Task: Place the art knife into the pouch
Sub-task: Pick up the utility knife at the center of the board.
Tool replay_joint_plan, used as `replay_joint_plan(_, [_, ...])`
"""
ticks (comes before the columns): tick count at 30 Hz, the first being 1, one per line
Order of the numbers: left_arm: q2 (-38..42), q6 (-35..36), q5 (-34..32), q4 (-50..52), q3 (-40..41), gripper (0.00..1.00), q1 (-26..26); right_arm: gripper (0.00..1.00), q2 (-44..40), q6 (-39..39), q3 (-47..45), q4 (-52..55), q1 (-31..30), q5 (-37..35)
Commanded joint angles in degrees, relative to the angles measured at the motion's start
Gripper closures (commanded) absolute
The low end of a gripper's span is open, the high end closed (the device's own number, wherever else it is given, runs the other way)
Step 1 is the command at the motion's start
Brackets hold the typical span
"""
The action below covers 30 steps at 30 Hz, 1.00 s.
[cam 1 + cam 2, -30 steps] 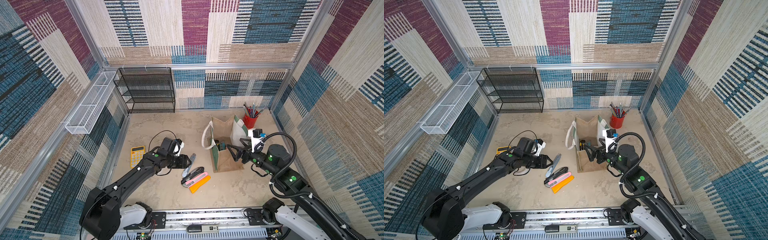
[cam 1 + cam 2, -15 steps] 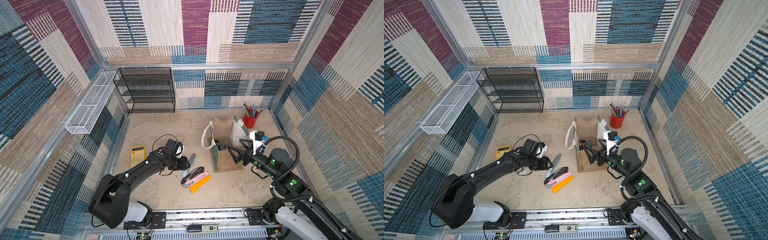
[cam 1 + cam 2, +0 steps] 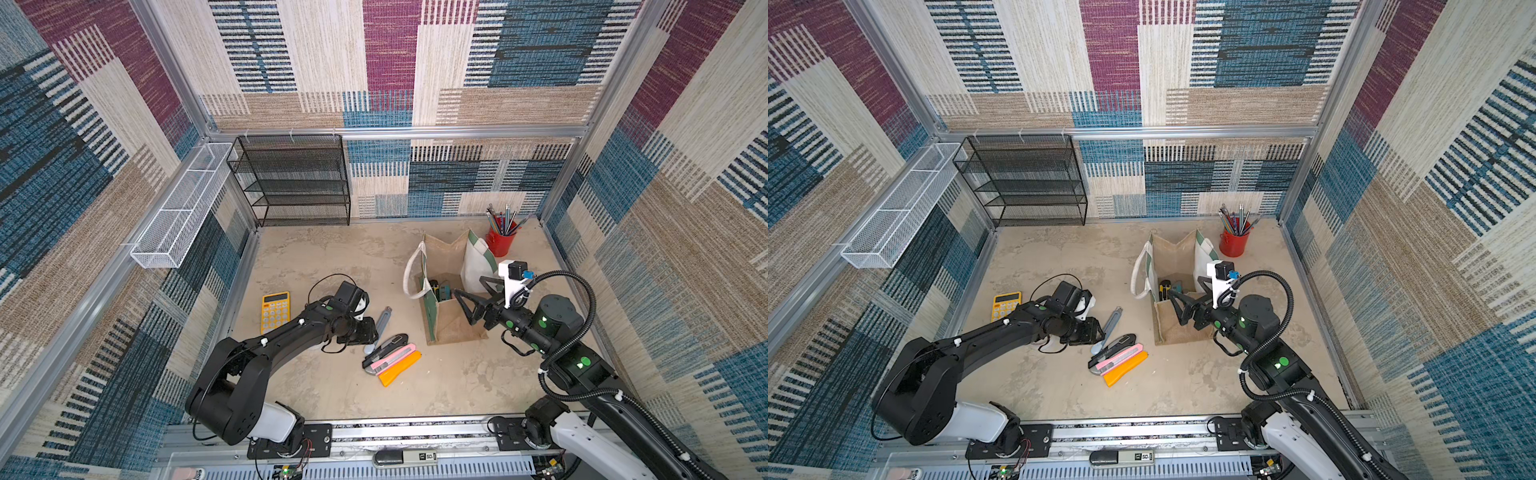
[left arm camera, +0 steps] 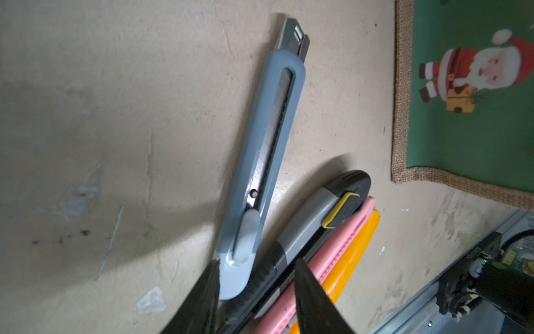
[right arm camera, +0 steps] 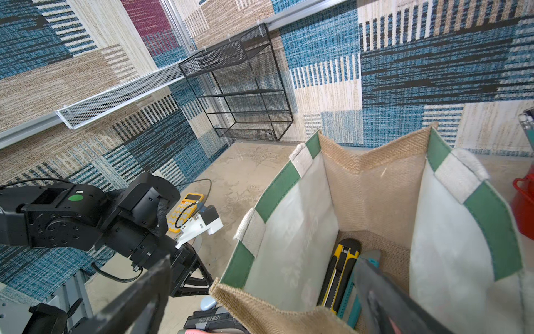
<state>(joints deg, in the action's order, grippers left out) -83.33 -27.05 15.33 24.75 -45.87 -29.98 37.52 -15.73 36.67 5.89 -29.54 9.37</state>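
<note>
Left tool (image 4: 255,292): low over the worktop (image 3: 332,257); its two black fingers (image 4: 202,297) hover on each side of the round end of the blue-grey knife (image 4: 260,162); one finger is still above the knife's edge; the other is over the grey-black knife (image 4: 315,225) beside it; half open, not squeezing yet as far as I can see.

Right tool (image 3: 473,300): wide open and holding nothing; it hangs at the mouth of the pouch (image 3: 440,266); both fingers are above the bag, not inside it.

Art knife: the blue-grey knife lies flat on the worktop, near the pouch but not touching it; its metal tip points toward the bag.

Other knives: the grey-black knife, a pink knife (image 4: 344,240) and an orange knife (image 4: 355,254) lie packed side by side; the blue-grey knife's back end touches the grey-black one.

Pouch: stands up and open; a yellow-black knife (image 5: 341,271) is already inside.

What could go wrong: the tool may pinch two knives at once, because they lie so close; the grip is at the very end, so the long knife may tip down or slip out when lifted; the soft bag may fold shut if bumped.
</note>
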Motion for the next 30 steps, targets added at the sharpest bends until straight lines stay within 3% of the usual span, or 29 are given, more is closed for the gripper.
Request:
replay_joint_plan(1, [-0.45,0.50,-2.67,1.39,-0.48,0.57,-0.65,0.00,0.14,-0.18,0.06,-0.39,0.01,-3.15])
replay_joint_plan(11, [-4.12,0.77,-3.08,2.32,-2.23,0.61,-1.70,0.00,-0.12,0.17,0.92,0.75,0.01,-4.97])
replay_joint_plan(30, [-8.58,1.47,-13.20,7.67,-4.92,0.62,-5.52,0.01,0.28,0.17,2.10,3.18,0.01,-9.35])
